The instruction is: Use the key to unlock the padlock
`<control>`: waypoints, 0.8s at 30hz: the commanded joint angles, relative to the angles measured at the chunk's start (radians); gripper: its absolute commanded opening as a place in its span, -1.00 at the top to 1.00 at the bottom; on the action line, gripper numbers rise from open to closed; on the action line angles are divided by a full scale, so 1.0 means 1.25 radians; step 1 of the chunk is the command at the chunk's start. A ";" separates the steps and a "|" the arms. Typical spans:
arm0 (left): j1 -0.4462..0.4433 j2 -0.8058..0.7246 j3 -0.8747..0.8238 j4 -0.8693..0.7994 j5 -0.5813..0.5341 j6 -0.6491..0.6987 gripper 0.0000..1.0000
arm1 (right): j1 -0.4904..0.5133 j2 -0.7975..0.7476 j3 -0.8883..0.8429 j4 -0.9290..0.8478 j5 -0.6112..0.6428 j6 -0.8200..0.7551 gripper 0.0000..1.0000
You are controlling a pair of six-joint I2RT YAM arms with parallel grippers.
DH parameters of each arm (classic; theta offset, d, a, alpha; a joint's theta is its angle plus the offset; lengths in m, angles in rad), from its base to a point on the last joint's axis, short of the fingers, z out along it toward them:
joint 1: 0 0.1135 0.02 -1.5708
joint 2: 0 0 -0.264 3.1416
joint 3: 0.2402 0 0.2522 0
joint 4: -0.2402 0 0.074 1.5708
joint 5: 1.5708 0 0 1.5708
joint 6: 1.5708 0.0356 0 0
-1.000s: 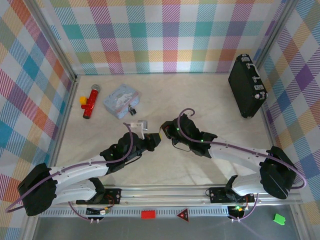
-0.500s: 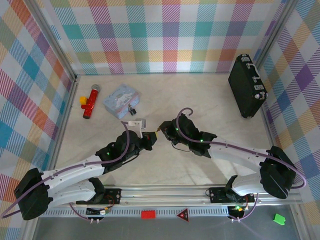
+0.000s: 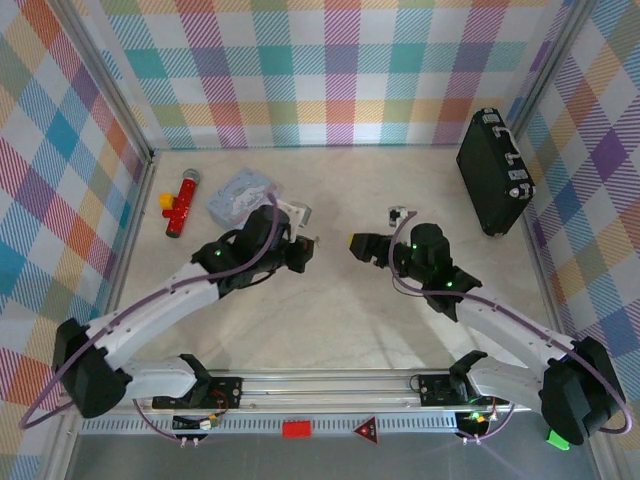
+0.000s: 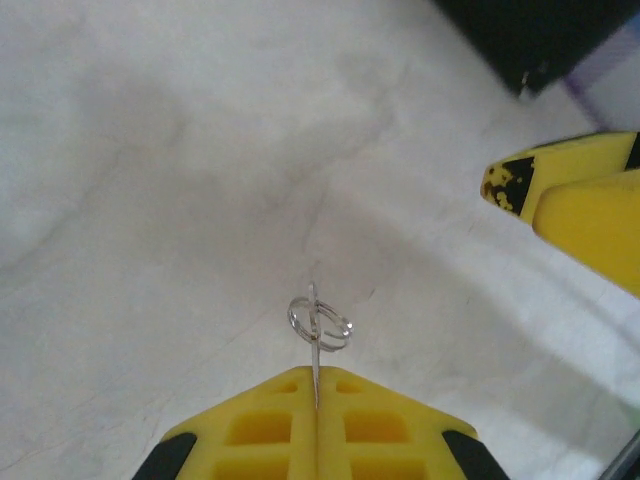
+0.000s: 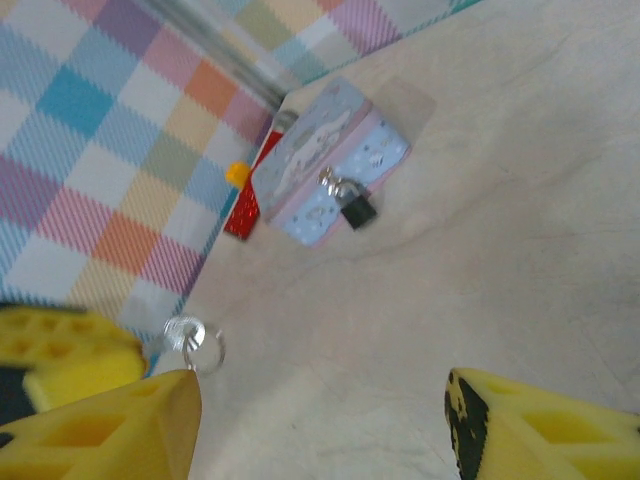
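Left wrist, key [image 4: 315,352]: we see it clamped by left gripper [image 4: 316,388], pointing straight out, ring foremost.
Right gripper [image 5: 322,405]: spread wide apart.

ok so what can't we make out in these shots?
- Right wrist view: padlock is blurred and tiny; keyhole and shackle state unreadable.
- Left wrist view: key blade is buried in the shut left gripper, teeth unseen.
- Top view: left arm covers the tin at its near corner, hiding the padlock; the key is a mere speck.
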 commanded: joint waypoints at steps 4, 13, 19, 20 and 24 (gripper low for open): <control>0.007 0.096 0.110 -0.204 0.088 0.148 1.00 | -0.025 0.004 -0.055 0.182 -0.214 -0.119 -0.29; 0.008 0.152 0.177 -0.240 0.247 0.219 1.00 | -0.055 0.062 -0.098 0.379 -0.362 -0.111 -0.11; 0.009 0.146 0.186 -0.266 0.294 0.249 1.00 | -0.054 0.084 -0.130 0.470 -0.422 -0.118 -0.01; 0.011 0.144 0.188 -0.269 0.304 0.252 1.00 | -0.055 0.089 -0.133 0.483 -0.432 -0.120 0.00; 0.015 0.139 0.189 -0.268 0.342 0.255 1.00 | -0.054 0.119 -0.139 0.543 -0.480 -0.112 0.03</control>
